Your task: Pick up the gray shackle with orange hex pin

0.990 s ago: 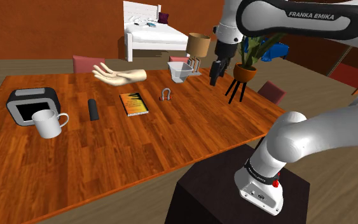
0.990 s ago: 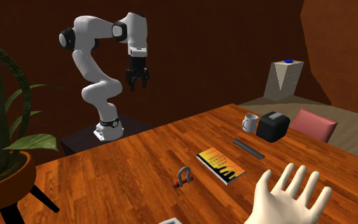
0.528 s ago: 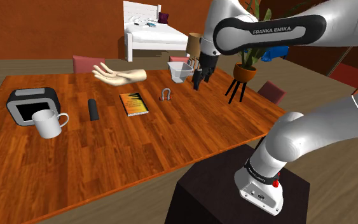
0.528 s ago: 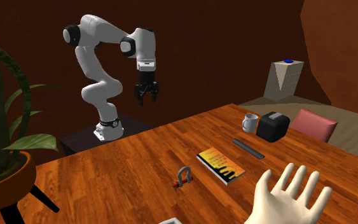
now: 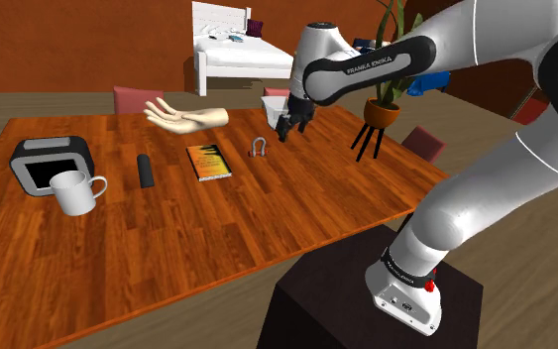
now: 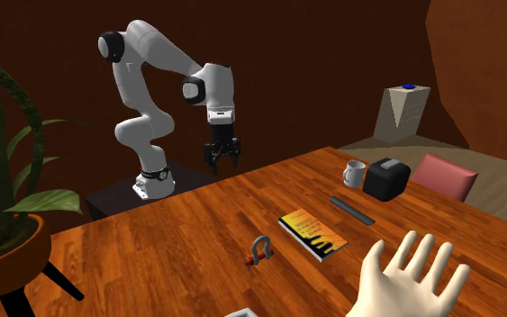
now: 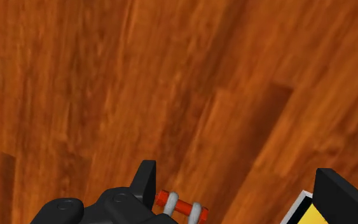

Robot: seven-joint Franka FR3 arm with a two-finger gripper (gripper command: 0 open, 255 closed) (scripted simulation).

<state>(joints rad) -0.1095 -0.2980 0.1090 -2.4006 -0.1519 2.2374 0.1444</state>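
The table [image 7: 107,76] is showing polished, grainy wood; the shackle [image 7: 184,207] is looking like smooth grey metal; the arm [image 5: 495,169] is gleaming glossy white.

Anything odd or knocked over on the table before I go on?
Only a pale model hand lying on the table, odd among household things. The mug stands upright and the shackle stands on its pin; nothing spilled.

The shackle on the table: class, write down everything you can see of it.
The shackle is a small grey U-shaped bow with an orange-red pin across its ends. It stands on the wooden table, touching nothing else, beside the yellow book. The open gripper hovers near, apart from it.
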